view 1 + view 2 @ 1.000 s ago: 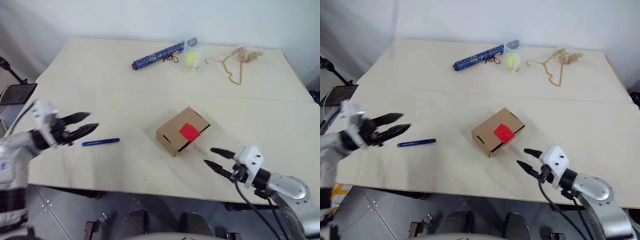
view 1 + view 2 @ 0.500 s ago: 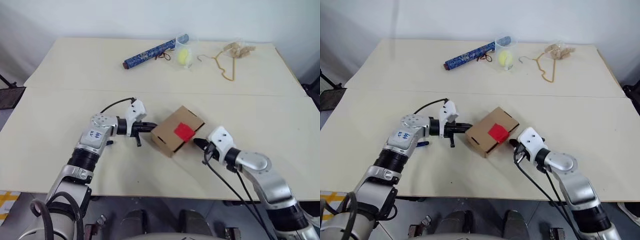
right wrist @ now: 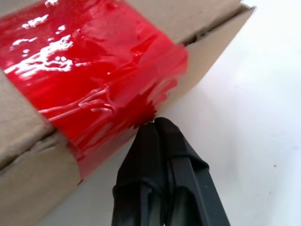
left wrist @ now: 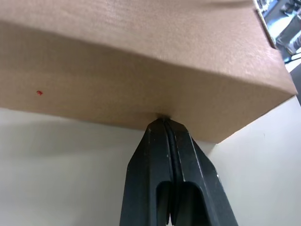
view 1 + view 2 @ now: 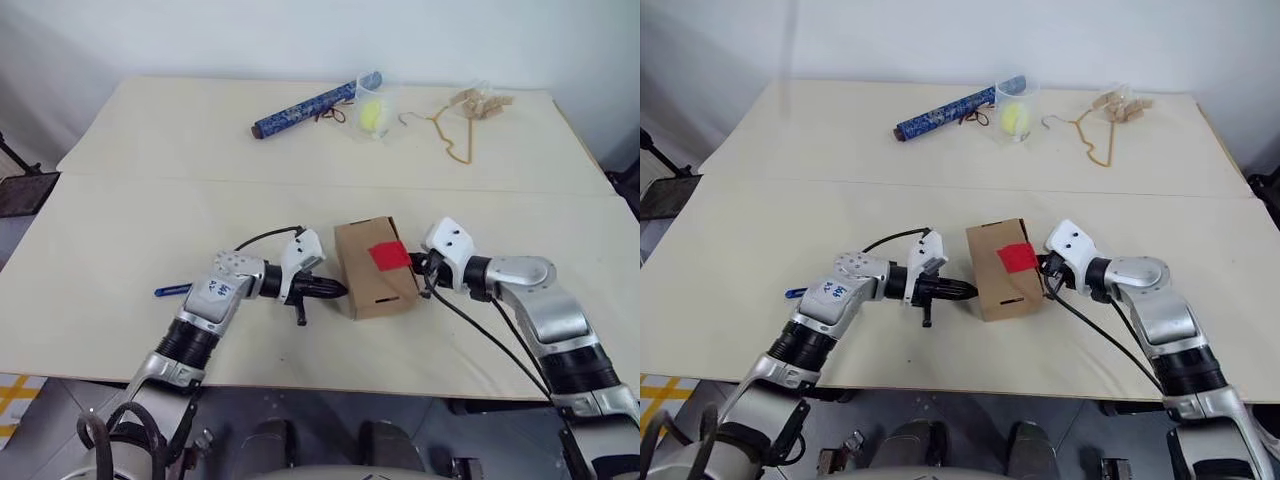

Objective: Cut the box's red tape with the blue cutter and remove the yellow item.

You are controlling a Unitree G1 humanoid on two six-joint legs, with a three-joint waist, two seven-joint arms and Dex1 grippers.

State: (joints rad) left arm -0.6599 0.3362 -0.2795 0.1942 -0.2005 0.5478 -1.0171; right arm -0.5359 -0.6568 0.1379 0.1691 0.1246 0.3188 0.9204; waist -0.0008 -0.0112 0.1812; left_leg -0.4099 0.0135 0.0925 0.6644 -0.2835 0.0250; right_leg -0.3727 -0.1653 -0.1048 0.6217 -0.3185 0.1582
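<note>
Two closed hands press the box (image 5: 376, 268) from opposite sides, left hand (image 5: 335, 291) on bare cardboard, right hand (image 3: 154, 123) at the red tape (image 5: 388, 255), apparently squaring it; the blue cutter (image 5: 172, 291) lies on the desk (image 5: 150, 200) well left of the box.

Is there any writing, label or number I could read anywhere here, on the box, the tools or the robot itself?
Blue handwritten marks on the left arm's grey casing: too small and blurred to read.
The box, red tape and patterned roll: no legible text.
</note>
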